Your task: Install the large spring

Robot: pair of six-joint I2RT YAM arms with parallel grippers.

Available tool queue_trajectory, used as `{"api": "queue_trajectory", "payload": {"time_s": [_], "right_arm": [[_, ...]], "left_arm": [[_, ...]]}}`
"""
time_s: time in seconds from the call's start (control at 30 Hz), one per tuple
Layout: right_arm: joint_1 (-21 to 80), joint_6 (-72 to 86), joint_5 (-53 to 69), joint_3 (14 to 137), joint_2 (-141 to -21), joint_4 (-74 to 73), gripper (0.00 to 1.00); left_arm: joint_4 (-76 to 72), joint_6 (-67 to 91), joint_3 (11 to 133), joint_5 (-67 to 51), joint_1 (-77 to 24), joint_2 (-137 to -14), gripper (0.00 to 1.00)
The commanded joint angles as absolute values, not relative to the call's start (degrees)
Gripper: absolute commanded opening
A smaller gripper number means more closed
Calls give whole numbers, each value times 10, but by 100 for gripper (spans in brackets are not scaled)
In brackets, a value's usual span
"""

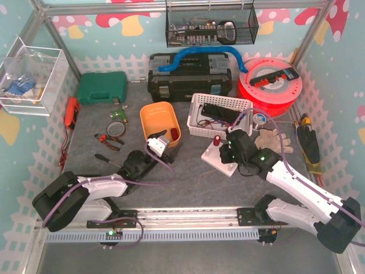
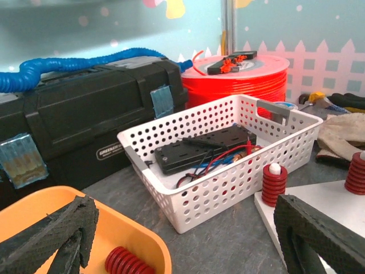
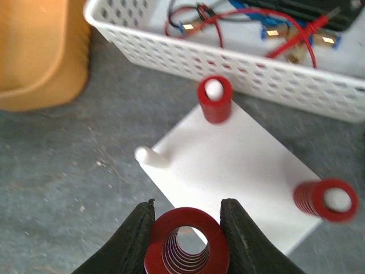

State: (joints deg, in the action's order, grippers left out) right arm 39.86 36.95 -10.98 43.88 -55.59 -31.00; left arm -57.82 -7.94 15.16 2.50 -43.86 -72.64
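Right hand: I see my right hand (image 3: 187, 228) clamped on the large spring (image 3: 186, 246), one black finger pressed to each side of its coils.
Large spring: red, held at the fingertips with its hollow core open towards the wrist camera, so it sits between the pads and not on any peg.
Spring against the plate: it hangs at the near-left edge of the white plate (image 3: 228, 165); I cannot tell whether it touches the plate.
Bare peg: the bare peg (image 3: 149, 155) stands at the plate's left corner, just beyond the spring and to its left.
Filled pegs: two smaller springs (image 3: 215, 100) sit on pegs at the far and right corners.
Plate on the counter: mid-counter (image 1: 188, 182), right of centre, just before the white basket (image 3: 239, 57).
Left hand: my left hand (image 2: 188, 240) has its fingers (image 2: 57, 234) wide apart and grips nothing.
Left hand's place: at the near-right rim of the orange bin (image 2: 34, 205), left of centre.
Bin: a spare spring (image 2: 126, 264) lies inside it.
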Motion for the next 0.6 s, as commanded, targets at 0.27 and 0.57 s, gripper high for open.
{"api": "queue_trajectory", "payload": {"time_s": [0.27,0.57], "right_arm": [[403,454,-158,419,-501,-454,0],[403,476,-173,389,-489,-427,0]], "left_arm": [[-547,-75,171,41,-433,-724,85],[-543,-74,170,40,-433,-717,85]]}}
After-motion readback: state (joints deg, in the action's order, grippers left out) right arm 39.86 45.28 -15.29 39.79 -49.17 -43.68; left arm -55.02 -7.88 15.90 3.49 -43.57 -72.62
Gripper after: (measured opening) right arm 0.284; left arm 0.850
